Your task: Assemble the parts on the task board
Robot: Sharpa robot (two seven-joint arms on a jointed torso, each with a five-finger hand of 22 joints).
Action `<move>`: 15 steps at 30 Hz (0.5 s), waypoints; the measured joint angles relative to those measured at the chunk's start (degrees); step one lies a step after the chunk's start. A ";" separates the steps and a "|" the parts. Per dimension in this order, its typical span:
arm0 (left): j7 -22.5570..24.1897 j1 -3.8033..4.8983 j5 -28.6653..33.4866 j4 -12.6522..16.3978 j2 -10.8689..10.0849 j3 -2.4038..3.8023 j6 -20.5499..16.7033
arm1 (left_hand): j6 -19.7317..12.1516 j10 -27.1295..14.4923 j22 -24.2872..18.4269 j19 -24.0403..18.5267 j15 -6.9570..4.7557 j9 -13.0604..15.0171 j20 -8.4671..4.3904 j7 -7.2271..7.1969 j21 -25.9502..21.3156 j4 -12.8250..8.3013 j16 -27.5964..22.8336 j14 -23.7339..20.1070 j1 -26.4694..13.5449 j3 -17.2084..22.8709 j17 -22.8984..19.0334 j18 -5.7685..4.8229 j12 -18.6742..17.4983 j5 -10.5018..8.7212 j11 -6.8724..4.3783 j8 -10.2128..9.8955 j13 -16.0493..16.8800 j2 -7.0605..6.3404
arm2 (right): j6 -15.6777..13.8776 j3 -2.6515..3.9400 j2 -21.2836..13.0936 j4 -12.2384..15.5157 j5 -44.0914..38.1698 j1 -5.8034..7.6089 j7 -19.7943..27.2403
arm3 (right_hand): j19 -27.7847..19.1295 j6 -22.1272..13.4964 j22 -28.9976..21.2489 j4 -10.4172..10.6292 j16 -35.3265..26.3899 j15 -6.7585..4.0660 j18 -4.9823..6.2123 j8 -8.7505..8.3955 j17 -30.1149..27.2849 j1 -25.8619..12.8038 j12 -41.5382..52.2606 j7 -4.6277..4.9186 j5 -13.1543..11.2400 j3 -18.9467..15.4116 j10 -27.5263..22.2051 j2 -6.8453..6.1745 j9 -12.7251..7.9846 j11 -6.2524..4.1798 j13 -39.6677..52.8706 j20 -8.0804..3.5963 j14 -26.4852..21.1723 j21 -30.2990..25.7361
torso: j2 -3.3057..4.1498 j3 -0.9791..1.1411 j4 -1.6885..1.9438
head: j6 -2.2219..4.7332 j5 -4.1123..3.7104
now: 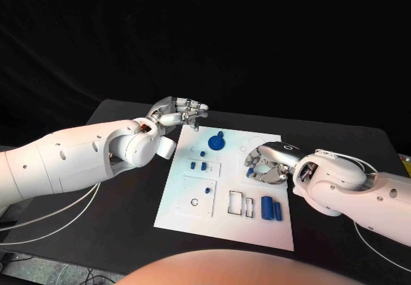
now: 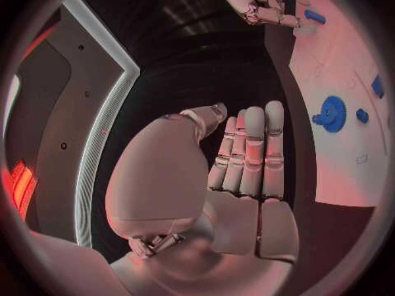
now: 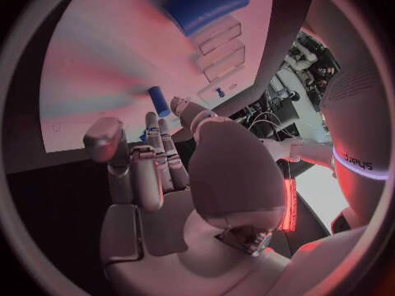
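Over the task board (image 1: 193,205), right hand (image 1: 267,163) reaches for a part (image 1: 251,173).

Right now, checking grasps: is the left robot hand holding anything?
No. The left robot hand is empty, fingers straight together, beside the white board.

place: robot lab | evidence: black table (image 1: 128,196), black backdrop, white task board (image 1: 193,205)

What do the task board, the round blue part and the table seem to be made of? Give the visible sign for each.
Task board: probably plastic, matte white, flat with crisply cut recesses.
Round blue part: likely moulded or printed plastic, with even, dull colour.
Table: black and matte with no glare; material unclear.
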 measured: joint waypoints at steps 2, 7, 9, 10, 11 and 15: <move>-0.01 0.00 0.00 0.01 -0.01 0.00 0.01 | 0.00 0.00 0.00 0.00 0.00 0.00 0.00 0.00 0.00 0.00 0.00 0.00 0.00 0.00 0.00 0.00 0.00 0.00 0.00 0.00 0.00 0.00 | 0.00 -0.03 0.25 -0.21 0.04 -0.06 0.01 | 0.19 0.81 0.40 0.13 0.33 0.00 0.00 0.24 0.00 0.40 0.27 -0.10 -0.40 0.69 1.02 0.40 0.06 -0.15 0.00 -0.19 0.00 0.51 | -0.01 -0.02 0.00 | -0.03 0.01; -0.03 0.00 0.00 0.02 -0.02 -0.01 0.03 | 0.00 0.00 0.00 0.00 0.00 0.00 0.00 0.00 0.00 0.00 0.00 0.00 0.00 0.00 0.00 0.00 0.00 0.00 0.00 0.00 0.00 0.00 | 0.04 -0.08 0.48 -0.88 0.05 -0.16 0.00 | 0.82 2.48 1.32 0.29 0.53 -0.28 0.00 0.67 0.00 0.86 0.43 -0.25 -1.34 2.62 2.90 0.69 0.28 -0.53 -0.01 -0.41 0.16 1.31 | -0.05 -0.04 -0.04 | -0.10 0.01; -0.04 0.00 0.00 0.02 -0.03 -0.01 0.03 | 0.00 0.00 0.00 0.00 0.00 0.00 0.00 0.00 0.00 0.00 0.00 0.00 0.00 0.00 0.00 0.00 0.00 0.00 0.00 0.00 0.00 0.00 | 0.08 -0.09 0.54 -1.02 0.02 -0.22 -0.05 | 0.82 2.61 1.48 0.33 0.56 -0.43 0.00 0.90 0.00 1.30 0.43 -0.27 -1.56 2.99 3.18 0.67 0.29 -0.51 -0.02 -0.41 0.01 1.33 | -0.08 -0.04 -0.05 | -0.13 0.01; -0.04 0.00 0.00 0.02 -0.03 -0.01 0.04 | 0.00 0.00 0.00 0.00 0.00 0.00 0.00 0.00 0.00 0.00 0.00 0.00 0.00 0.00 0.00 0.00 0.00 0.00 0.00 0.00 -0.01 0.00 | 0.12 -0.10 0.59 -1.10 -0.02 -0.26 -0.09 | 0.82 2.97 1.59 0.33 0.56 -0.43 0.00 0.89 0.00 1.32 0.43 -0.30 -1.56 3.33 3.42 0.69 0.34 -0.64 -0.02 -0.41 0.01 1.36 | -0.08 -0.04 -0.07 | -0.15 0.01; -0.05 0.00 0.00 0.02 -0.03 -0.01 0.04 | 0.00 0.00 0.00 0.00 0.00 0.01 0.00 0.00 0.00 0.00 0.00 0.00 0.00 0.00 0.00 0.00 0.00 0.00 0.00 0.00 0.00 0.00 | 0.15 -0.11 0.63 -1.15 -0.05 -0.28 -0.12 | 0.82 3.13 1.70 0.36 0.56 -0.43 0.00 0.90 0.00 1.45 0.43 -0.18 -1.56 3.60 3.66 0.82 0.35 -0.60 -0.04 -0.41 0.01 1.57 | -0.08 -0.04 -0.07 | -0.18 0.04; -0.07 0.00 0.00 0.00 -0.03 -0.01 0.04 | 0.00 0.00 0.00 0.00 0.00 0.01 0.00 0.00 0.00 0.00 0.00 0.00 0.00 0.00 0.00 0.00 0.00 0.00 0.00 0.00 -0.01 0.00 | 0.23 -0.11 0.84 -1.28 -0.13 -0.34 -0.21 | 0.81 3.89 1.84 0.69 0.56 -0.43 0.00 1.33 0.00 1.45 0.41 -0.32 -1.87 4.27 4.18 0.82 0.49 -0.70 -0.03 -0.41 0.01 1.57 | -0.09 -0.03 -0.08 | -0.21 0.09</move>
